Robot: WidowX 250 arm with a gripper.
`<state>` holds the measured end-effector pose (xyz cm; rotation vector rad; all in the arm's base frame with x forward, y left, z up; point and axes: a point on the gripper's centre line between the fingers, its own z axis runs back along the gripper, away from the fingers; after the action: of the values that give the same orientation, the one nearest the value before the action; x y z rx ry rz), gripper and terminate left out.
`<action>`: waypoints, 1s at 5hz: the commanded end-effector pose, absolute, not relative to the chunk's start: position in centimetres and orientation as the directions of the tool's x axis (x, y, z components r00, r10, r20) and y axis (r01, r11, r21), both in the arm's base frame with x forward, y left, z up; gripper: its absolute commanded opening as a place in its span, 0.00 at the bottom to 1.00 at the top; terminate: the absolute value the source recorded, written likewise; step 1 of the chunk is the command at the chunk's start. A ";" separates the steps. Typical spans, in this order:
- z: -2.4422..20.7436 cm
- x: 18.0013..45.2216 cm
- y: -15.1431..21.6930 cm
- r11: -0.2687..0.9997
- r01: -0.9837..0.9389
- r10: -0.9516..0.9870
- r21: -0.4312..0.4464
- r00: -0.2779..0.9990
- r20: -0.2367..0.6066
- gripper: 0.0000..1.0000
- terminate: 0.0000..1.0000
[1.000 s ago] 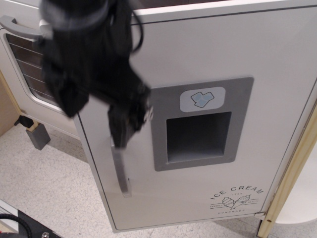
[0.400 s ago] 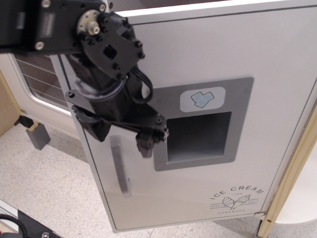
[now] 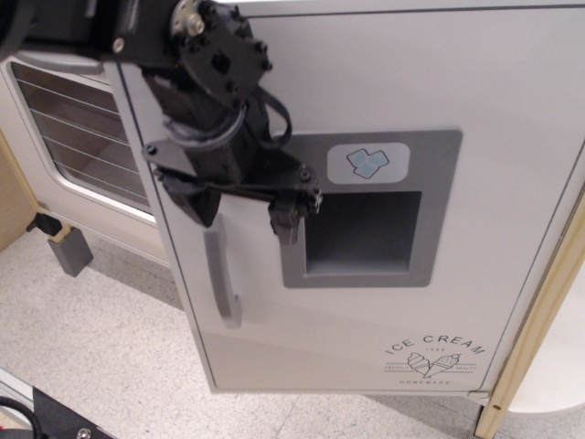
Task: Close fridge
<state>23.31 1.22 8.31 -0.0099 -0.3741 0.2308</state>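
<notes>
The fridge door (image 3: 457, 110) is white and fills most of the view. It has a grey vertical handle (image 3: 222, 279), a grey recessed dispenser panel (image 3: 366, 229), a blue ice-cube sticker (image 3: 367, 163) and the "ICE CREAM" print (image 3: 437, 352). The door stands nearly flat to the camera and no gap shows along its top edge. My black gripper (image 3: 239, 212) is open and empty, held against the door face just above the handle. One fingertip (image 3: 287, 224) lies at the panel's left edge. The fridge's inside is hidden.
The white oven door (image 3: 82, 137) with its wire-lined window stands at the left, behind the arm. A small grey block (image 3: 69, 249) sits on the speckled floor below it. A light wooden frame post (image 3: 539, 311) runs down the right side. A black object (image 3: 46, 422) lies at the bottom left.
The door has swung further shut: the gap along its top is gone and its left edge has moved right. My gripper has moved with it, slightly right and down, still spread against the door.
</notes>
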 end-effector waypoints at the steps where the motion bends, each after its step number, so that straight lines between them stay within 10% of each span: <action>1: 9.9 27.5 4.0 0.951 -0.279 0.309 -0.135 0.839 0.448 1.00 0.00; 5: 11.2 31.9 5.2 0.911 -0.377 0.410 -0.168 0.779 0.474 1.00 0.00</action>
<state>31.15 4.45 9.43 -0.0598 -0.4648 0.4200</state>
